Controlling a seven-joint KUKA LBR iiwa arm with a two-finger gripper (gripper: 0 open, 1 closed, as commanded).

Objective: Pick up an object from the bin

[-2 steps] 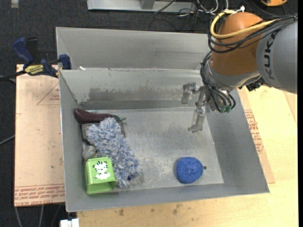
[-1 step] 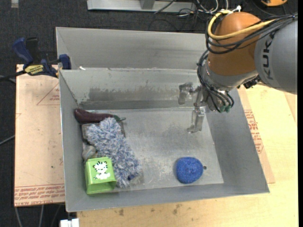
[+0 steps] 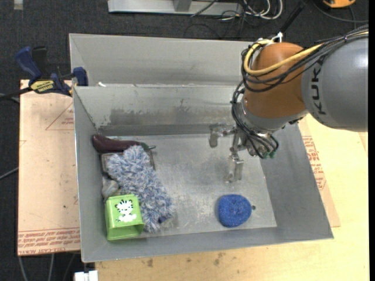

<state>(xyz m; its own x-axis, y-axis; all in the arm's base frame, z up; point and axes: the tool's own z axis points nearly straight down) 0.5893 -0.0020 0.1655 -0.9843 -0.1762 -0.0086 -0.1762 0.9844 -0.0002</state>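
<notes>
You've got the gripper (image 3: 234, 170) right of centre in the bin (image 3: 176, 107), scrubber pad (image 3: 235, 210) just in front, rag (image 3: 140, 180) and box (image 3: 123, 216) heaped left.

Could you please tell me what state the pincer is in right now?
Pincer: open, holding nothing; the blue round pad lies nearest.

Black letters "KUK" read on the grey arm link (image 3: 343, 81); nothing else legible.

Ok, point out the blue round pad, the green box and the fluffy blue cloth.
blue round pad (image 3: 234, 210): camera view, its centre.
green box (image 3: 123, 215): camera view, top face.
fluffy blue cloth (image 3: 143, 183): camera view, its middle.
</notes>
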